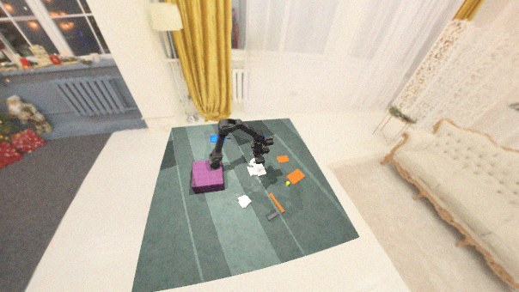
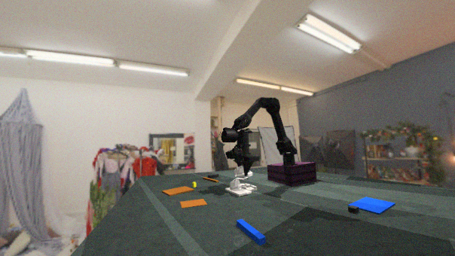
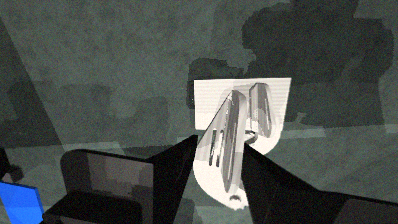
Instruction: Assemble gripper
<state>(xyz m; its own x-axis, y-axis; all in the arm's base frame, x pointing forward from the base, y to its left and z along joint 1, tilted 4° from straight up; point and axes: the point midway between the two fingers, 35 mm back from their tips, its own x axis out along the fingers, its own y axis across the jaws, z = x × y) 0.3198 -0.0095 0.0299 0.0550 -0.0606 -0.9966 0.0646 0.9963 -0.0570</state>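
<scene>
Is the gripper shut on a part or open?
The gripper is shut on a white jaw, pinched between its fingertips above the white base.

Green mat [image 1: 232, 240] [image 2: 151, 230] [image 3: 125, 50] (blue bar [image 2: 250, 232] aboard)
</scene>
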